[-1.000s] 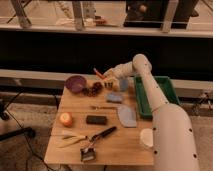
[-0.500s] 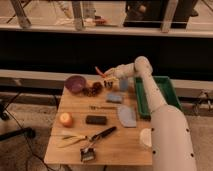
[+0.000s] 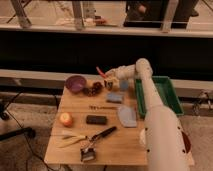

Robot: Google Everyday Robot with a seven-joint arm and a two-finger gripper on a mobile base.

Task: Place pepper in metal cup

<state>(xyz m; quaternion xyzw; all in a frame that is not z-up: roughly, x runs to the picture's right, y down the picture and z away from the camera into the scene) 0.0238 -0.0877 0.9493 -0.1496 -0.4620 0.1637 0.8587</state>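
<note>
- Pepper point(image 3: 100, 72): slender red chili, held tilted at the tip of the gripper point(image 3: 106, 78), raised above the far edge of the wooden table point(image 3: 115, 145). Against the earlier frames it sits at nearly the same spot; any shift is very small.
- Gripper: closed on the pepper's lower end, positioned over the table's far side, between the purple bowl point(image 3: 75, 83) and the metal cup point(image 3: 124, 85). The white arm point(image 3: 150, 100) reaches in from the right with its near part swung left.
- Metal cup: small grey-blue cylinder, upright on the table, just right of the gripper and close to the green tray point(image 3: 172, 97). Position unchanged.
- Dark red cluster point(image 3: 93, 89): lies on the table just below the gripper, right of the purple bowl.
- Blue-grey sponge point(image 3: 114, 97) and pale cloth piece point(image 3: 127, 116): in front of the cup, unchanged.
- Black block point(image 3: 96, 119), round orange fruit point(image 3: 65, 119), pale yellow-green stalks point(image 3: 70, 140) and brush point(image 3: 95, 142): occupy the near half of the table, all unchanged.
</note>
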